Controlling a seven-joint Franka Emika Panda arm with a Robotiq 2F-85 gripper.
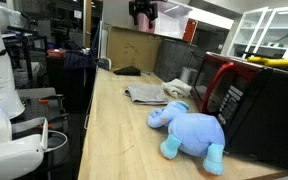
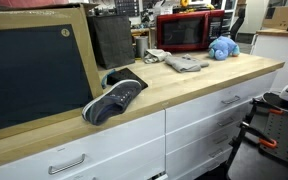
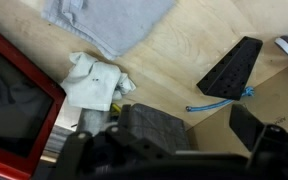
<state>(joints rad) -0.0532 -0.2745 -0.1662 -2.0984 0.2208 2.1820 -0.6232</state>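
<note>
- Wrist view: pincer [image 3: 199, 140] at the bottom edge, jaws spread wide, nothing held between them.
- White crumpled cloth [image 3: 92, 82] lying on the counter [image 3: 184, 50], up and to the left of the pincer in the picture, not touched by it.
- Just beside the white crumpled cloth, on its left: red microwave [image 3: 14, 100] with a dark window.
- Above the white crumpled cloth, at the top edge: grey cloth [image 3: 109, 25], very near it; touching or not, cannot tell.
- Up and to the right of the pincer: black wedge [image 3: 229, 68], with a thin blue cable [image 3: 219, 100] just below it, both on the counter.
- In an exterior view: pincer [image 1: 142, 12] high over the far part of the counter [image 1: 114, 130], well apart from all things lying below.
- Below it: grey cloth [image 1: 149, 93] next to the red microwave [image 1: 234, 95]; blue plush elephant [image 1: 189, 128] nearer to the camera, in front of the microwave.
- White crumpled cloth visible beside the grey cloth in both exterior views.
- In an exterior view: grey shoe [image 2: 114, 100] at the near edge of the counter, well apart from the cloths.
</note>
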